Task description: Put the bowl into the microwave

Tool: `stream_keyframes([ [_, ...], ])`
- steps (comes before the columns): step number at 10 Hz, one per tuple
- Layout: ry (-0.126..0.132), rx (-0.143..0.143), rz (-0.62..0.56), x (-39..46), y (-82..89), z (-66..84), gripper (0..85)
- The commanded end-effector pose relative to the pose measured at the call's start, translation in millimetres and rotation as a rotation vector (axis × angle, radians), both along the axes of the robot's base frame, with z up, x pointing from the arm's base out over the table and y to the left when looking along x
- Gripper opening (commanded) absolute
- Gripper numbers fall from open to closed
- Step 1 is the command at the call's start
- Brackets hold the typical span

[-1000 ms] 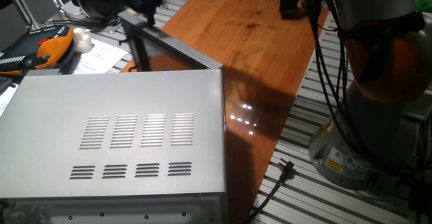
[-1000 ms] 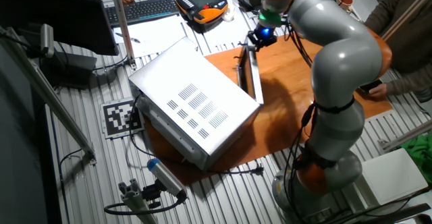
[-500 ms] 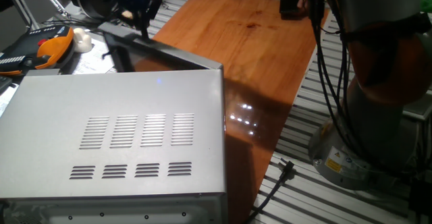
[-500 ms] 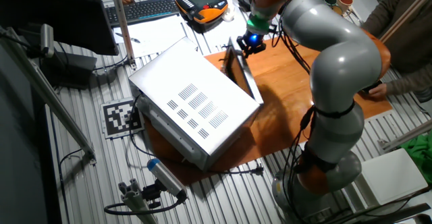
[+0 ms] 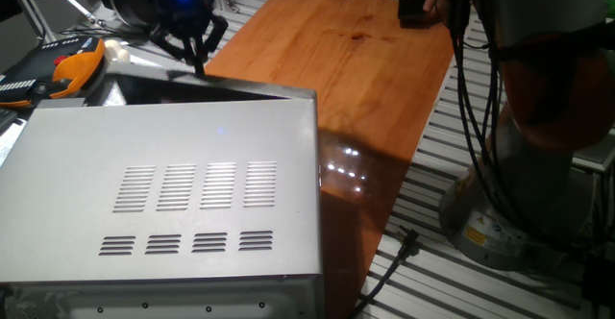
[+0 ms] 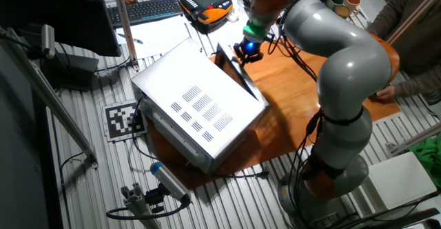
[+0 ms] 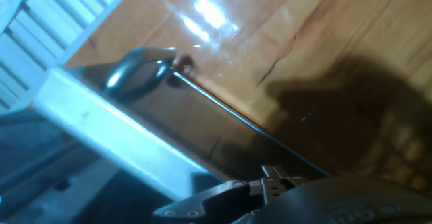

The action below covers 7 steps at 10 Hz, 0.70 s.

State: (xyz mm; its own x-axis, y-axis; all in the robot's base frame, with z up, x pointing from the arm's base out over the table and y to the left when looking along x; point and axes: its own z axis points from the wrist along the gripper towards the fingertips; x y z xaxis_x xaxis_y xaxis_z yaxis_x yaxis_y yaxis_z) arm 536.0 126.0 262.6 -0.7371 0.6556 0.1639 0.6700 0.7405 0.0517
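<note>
Hand view shows the door (image 7: 115,133) edge and its curved handle (image 7: 138,72) right under the pincer (image 5: 192,45); the pincer's shut. Risk: the pincer slips off the door near the table's (image 5: 365,60) far edge. Microwave (image 5: 173,199): big silver box, vent slots on top, at the near corner. Bowl: nowhere visible.

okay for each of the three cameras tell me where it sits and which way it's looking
One fixed view: above and behind the microwave, facing the end effector and arm base.
The other fixed view: high, looking down on microwave, whole arm, end effector.
Hand view: on the hand, facing the door edge; finger shows.
Both fixed views share microwave and end effector.
</note>
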Motion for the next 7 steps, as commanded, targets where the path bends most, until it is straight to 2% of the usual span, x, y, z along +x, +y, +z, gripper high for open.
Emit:
stream_keyframes([
  [1,0.000,0.007,-0.004,-5.5,5.1,-2.6,0.0],
  [5,0.036,0.052,-0.007,-26.1,19.7,-5.9,0.0],
  [6,0.054,0.065,-0.006,-29.2,20.8,-6.4,0.0],
  [7,0.074,0.066,-0.001,-32.7,21.9,-7.0,0.0],
])
